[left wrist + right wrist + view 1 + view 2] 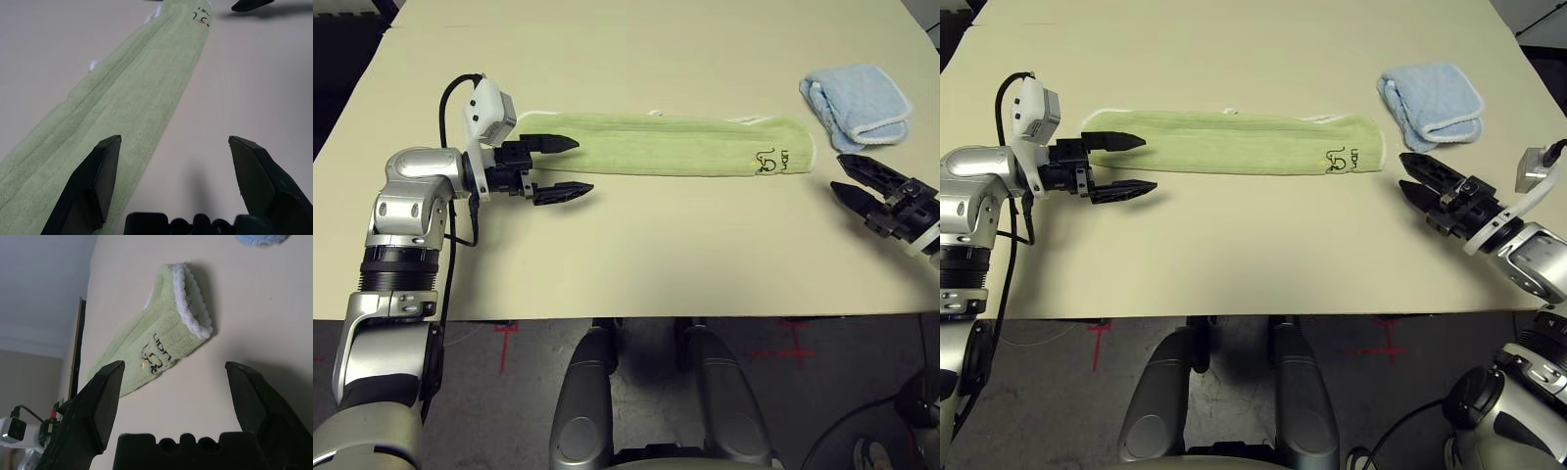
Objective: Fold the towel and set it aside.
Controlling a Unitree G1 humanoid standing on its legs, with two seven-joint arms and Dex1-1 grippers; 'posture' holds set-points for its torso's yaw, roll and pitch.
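Nearest to us, our left hand [560, 168] hangs just over the table [636, 264] with its two black fingers spread apart and nothing between them; the far finger reaches over the left end of the towel [666, 144], the near one over bare tabletop just beside it. We cannot quite tell whether that far finger touches the cloth or only hovers above it. Our right hand [1414, 175] sits low over the table on the other side, its fingers likewise apart and empty, pointing toward the towel's right end and stopping short of it. Between our two hands the light green towel lies flat as a long narrow strip running left to right, white edging at its right end and small dark handwriting beside that edge. Farther back and to the right, apart from the strip, rests a small folded light blue towel [857, 102].
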